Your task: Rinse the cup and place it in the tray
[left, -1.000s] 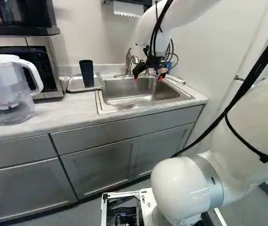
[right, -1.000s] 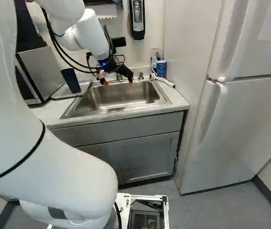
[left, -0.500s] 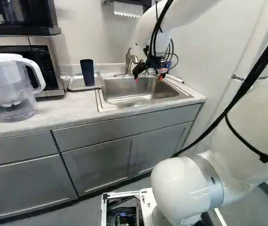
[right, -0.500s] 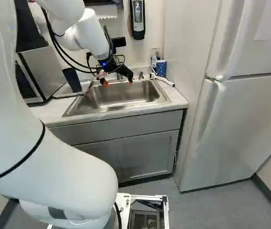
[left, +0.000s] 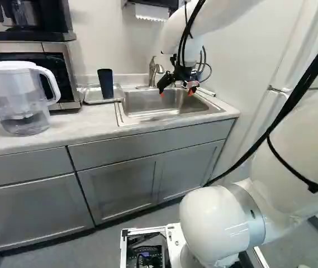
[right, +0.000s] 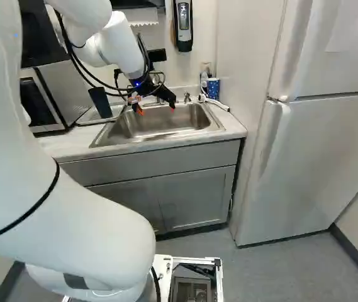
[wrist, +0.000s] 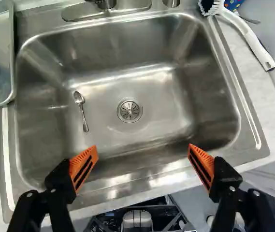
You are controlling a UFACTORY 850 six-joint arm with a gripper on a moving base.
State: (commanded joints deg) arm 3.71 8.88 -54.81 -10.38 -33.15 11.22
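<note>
The cup (left: 105, 84) stands in the tray (left: 93, 96), left of the sink (wrist: 176, 108) on the worktop (left: 94, 120). A spoon (wrist: 82, 111) lies in the sink, near the drain (wrist: 129, 110).

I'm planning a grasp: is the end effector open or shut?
Open: the end effector has its orange pads wide apart, gripping nothing.

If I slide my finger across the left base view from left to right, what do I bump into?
Water pitcher → dark cup → faucet → the robot's open gripper, up over the sink.
</note>
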